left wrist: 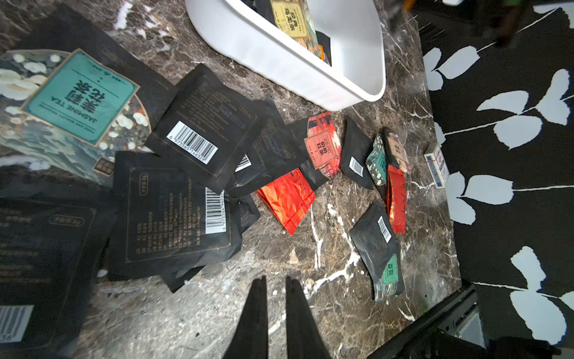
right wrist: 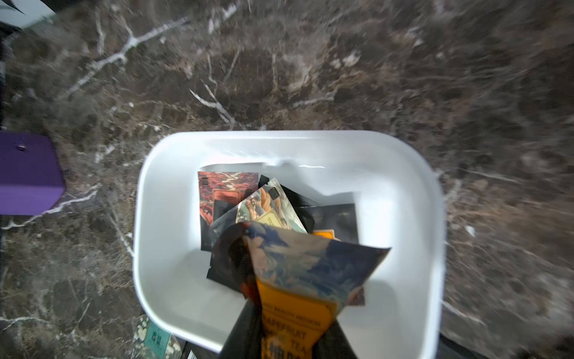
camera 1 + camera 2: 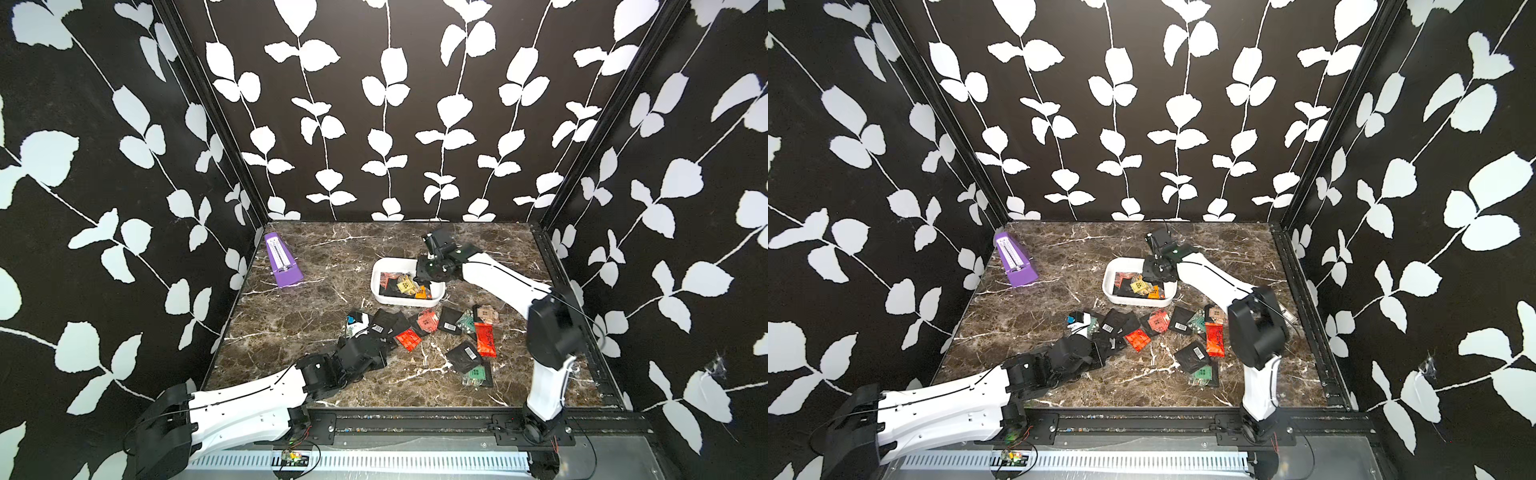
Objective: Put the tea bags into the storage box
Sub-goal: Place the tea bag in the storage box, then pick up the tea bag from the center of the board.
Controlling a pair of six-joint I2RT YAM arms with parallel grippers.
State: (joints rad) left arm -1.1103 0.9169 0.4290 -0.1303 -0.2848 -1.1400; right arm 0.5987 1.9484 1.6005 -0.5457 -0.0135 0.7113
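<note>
Right pincer [image 2: 289,323] clamps an orange-labelled tea bag [image 2: 310,273] over the storage box [image 2: 161,217], which sits mid-bench, just far of the loose tea bags [image 3: 451,320]. Left pincer [image 1: 276,279] is closed and empty over bare bench [image 1: 192,317]. Open room lies left of the box, toward the purple metronome [image 3: 282,262].

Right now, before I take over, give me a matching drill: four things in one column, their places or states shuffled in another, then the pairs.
1. left gripper
2. right gripper
3. storage box
4. purple metronome

A. stands near the table's far left corner
B. shut on an orange-labelled tea bag over the box
C. shut, holding nothing
D. already contains several tea bags

Pairs: 1-C, 2-B, 3-D, 4-A.
</note>
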